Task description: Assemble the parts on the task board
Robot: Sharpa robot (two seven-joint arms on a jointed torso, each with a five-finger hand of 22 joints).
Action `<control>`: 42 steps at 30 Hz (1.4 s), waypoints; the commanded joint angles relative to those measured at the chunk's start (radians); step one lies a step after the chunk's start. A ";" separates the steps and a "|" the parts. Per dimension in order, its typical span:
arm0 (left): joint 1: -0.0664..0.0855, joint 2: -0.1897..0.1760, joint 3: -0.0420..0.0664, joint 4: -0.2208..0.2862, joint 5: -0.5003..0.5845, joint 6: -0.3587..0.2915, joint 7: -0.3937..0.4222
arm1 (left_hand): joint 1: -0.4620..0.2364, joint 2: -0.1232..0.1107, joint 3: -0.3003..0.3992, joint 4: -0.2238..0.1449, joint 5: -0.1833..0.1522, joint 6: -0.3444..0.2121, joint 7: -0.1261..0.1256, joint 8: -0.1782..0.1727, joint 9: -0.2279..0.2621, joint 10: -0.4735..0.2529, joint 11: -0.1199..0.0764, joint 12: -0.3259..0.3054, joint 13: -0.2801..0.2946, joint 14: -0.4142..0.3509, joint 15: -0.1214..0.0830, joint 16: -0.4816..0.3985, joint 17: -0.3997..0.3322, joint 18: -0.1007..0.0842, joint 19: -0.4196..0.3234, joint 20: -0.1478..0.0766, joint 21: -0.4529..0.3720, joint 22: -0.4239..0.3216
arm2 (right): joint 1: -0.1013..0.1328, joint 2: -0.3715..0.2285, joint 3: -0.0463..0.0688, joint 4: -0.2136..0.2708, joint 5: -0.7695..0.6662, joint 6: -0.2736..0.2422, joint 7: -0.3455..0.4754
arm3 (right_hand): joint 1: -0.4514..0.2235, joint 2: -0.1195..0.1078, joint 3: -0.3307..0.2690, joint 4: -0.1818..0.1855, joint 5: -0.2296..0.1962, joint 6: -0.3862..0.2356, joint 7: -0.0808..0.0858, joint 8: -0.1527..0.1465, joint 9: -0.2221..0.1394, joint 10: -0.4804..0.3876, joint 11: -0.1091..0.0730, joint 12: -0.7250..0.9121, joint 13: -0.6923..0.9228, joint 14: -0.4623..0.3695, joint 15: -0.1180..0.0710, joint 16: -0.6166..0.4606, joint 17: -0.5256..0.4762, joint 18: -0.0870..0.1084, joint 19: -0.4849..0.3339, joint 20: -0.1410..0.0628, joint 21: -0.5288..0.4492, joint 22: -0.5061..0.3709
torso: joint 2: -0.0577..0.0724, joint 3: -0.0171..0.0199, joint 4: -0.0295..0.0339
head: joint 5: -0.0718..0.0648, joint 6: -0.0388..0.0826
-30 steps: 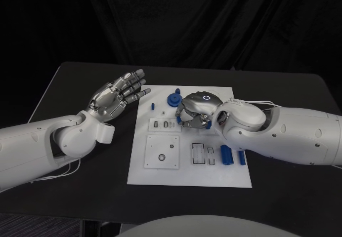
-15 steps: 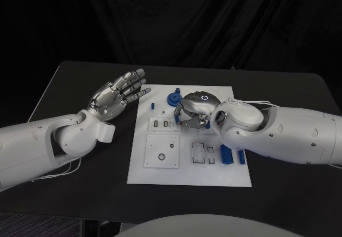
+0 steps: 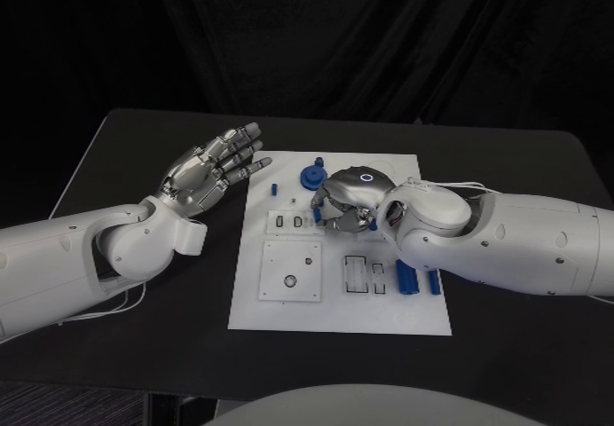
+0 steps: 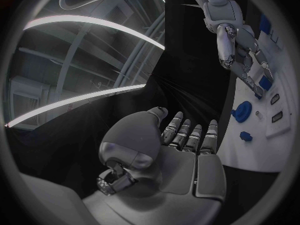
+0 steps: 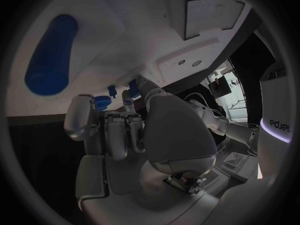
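The white task board (image 3: pixel 339 306) lies mid-table. My right hand (image 3: pixel 345 201) is low over its upper middle, fingers curled down beside the small slot blocks (image 3: pixel 290 222). In the right wrist view small blue parts (image 5: pixel 104 103) sit right at the curled fingertips (image 5: pixel 119 127); whether one is held is unclear. A larger blue cylinder (image 5: pixel 52 55) lies on the board close by. My left hand (image 3: pixel 210 171) is raised left of the board, fingers spread, holding nothing. A blue round part (image 3: pixel 311 178) and a small blue peg (image 3: pixel 274 189) stand at the board's far end.
Two blue cylinders (image 3: pixel 407 277) lie on the board's right side beside my right forearm. A square white plate (image 3: pixel 292 272) and a slotted block (image 3: pixel 364 275) sit on the near half. The black table (image 3: pixel 141 133) surrounds the board.
My right hand and forearm have edged slightly left over the board. The left hand has stayed where it was.
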 commanded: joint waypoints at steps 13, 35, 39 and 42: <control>-0.003 0.003 0.001 -0.003 -0.003 0.021 0.003 | -0.010 -0.001 0.004 -0.005 0.005 0.004 0.001 0.002 0.001 0.004 0.001 0.001 0.001 0.002 0.001 0.002 0.001 0.014 0.006 0.002 0.004 0.001 | -0.003 -0.002 0.001 0.000 -0.007 0.020 0.007 | -0.016 -0.011 -0.037 0.009 -0.077 -0.131 -0.003 -0.003 -0.043 0.106 0.001 0.006 0.263 0.100 0.001 -0.009 0.244 0.006 -0.024 0.003 -0.055 0.139 | 0.000 0.0016 -0.0013 | -0.004 -0.004; 0.011 -0.087 0.002 0.107 -0.053 -0.126 0.049 | -0.051 -0.027 0.101 -0.073 -0.003 0.022 0.017 0.006 0.002 0.038 0.065 0.067 0.009 0.076 0.044 0.075 0.018 -0.015 0.128 0.016 0.079 0.035 | 0.088 -0.203 0.004 0.134 0.209 -0.206 0.358 | 0.020 0.004 -0.038 0.036 -0.112 -0.114 -0.016 0.012 -0.060 0.063 -0.007 -0.019 0.232 0.082 -0.003 -0.034 0.207 0.014 -0.059 0.001 -0.113 0.130 | 0.000 0.0015 -0.0064 | -0.002 0.037; 0.034 -0.082 0.002 0.110 -0.056 -0.168 0.033 | -0.070 -0.044 0.124 -0.074 -0.004 0.034 0.018 0.006 0.003 0.084 0.100 0.143 0.019 0.187 0.061 0.189 0.041 -0.032 0.271 0.014 0.169 0.075 | 0.107 -0.251 0.003 0.135 0.310 -0.207 0.429 | 0.018 0.007 -0.047 0.067 -0.122 -0.071 -0.010 0.027 -0.059 0.072 -0.003 -0.013 0.238 0.085 0.001 -0.028 0.215 0.008 -0.050 0.003 -0.092 0.138 | -0.002 0.0004 -0.0050 | 0.001 0.055; 0.061 -0.073 0.001 0.105 -0.057 -0.208 0.013 | -0.078 -0.052 0.136 -0.070 -0.003 0.042 0.023 0.007 0.004 0.142 0.125 0.232 0.035 0.306 0.073 0.311 0.069 -0.043 0.334 0.014 0.211 0.094 | 0.113 -0.276 0.001 0.120 0.371 -0.196 0.457 | 0.017 0.007 -0.050 0.080 -0.124 -0.054 -0.010 0.031 -0.059 0.079 -0.003 -0.009 0.243 0.088 0.000 -0.024 0.221 0.004 -0.038 0.003 -0.072 0.144 | -0.005 0.0043 -0.0079 | 0.009 0.066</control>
